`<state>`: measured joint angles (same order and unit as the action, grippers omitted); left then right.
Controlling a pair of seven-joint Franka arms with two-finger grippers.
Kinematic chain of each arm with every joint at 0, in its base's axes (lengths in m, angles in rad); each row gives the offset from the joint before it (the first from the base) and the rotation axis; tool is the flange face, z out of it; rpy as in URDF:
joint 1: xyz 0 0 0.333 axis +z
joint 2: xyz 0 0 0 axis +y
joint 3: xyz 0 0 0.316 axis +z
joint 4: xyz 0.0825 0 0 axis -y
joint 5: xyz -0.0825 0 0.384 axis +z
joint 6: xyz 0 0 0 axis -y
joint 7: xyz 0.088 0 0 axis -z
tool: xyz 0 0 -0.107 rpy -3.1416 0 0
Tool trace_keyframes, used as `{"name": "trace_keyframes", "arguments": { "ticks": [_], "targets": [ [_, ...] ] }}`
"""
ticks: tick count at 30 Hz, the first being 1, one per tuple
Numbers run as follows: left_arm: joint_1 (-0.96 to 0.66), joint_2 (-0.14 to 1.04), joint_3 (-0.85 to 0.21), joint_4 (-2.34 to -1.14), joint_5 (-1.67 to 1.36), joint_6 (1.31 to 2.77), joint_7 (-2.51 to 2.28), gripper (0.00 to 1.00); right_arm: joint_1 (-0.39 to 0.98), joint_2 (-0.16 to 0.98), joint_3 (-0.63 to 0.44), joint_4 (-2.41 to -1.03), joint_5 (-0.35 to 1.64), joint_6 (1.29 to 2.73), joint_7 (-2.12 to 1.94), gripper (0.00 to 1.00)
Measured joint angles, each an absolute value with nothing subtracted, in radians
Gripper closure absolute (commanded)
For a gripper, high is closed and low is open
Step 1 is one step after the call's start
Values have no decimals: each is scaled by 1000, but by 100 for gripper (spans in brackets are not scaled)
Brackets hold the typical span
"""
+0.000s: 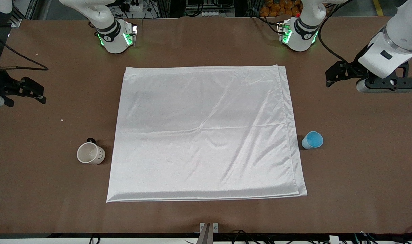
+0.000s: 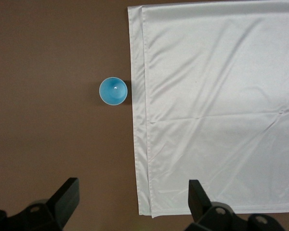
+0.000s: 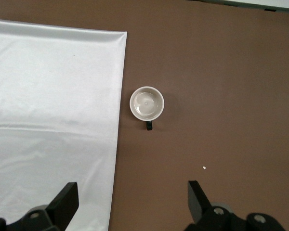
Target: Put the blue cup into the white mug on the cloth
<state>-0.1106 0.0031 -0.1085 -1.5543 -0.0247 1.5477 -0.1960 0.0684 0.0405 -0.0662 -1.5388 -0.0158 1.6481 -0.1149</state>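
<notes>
Brown table (image 1: 206, 44): cloth (image 1: 206, 135) centred, blue cup (image 1: 312, 140) and white mug (image 1: 90, 153) flanking its edges; both jaws open.

High front camera facing both robots, wrist views straight down — each sharing the cloth (image 1: 206, 134) edge.

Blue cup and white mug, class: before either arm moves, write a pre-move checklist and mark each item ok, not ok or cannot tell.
1. Small light-blue handleless cup upright, mouth up: ok.
2. Cream-white round mug with black handle upright and empty: ok.
3. Mug on the shiny white folded cloth: not ok; it stands on the brown table, beside the cloth's edge.
4. Left gripper open, holding nothing: ok.
5. Right gripper open, holding nothing: ok.
6. Cloth flat, nothing on it: ok.
</notes>
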Motion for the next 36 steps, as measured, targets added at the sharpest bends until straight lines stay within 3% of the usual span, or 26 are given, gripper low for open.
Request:
{"name": "trace_keyframes", "arguments": {
  "ticks": [36],
  "targets": [
    [-106,42,-108,-1583,15,1554,-196,0,67,-2,-55,-1541,-16,1656,-115,0]
  ]
}}
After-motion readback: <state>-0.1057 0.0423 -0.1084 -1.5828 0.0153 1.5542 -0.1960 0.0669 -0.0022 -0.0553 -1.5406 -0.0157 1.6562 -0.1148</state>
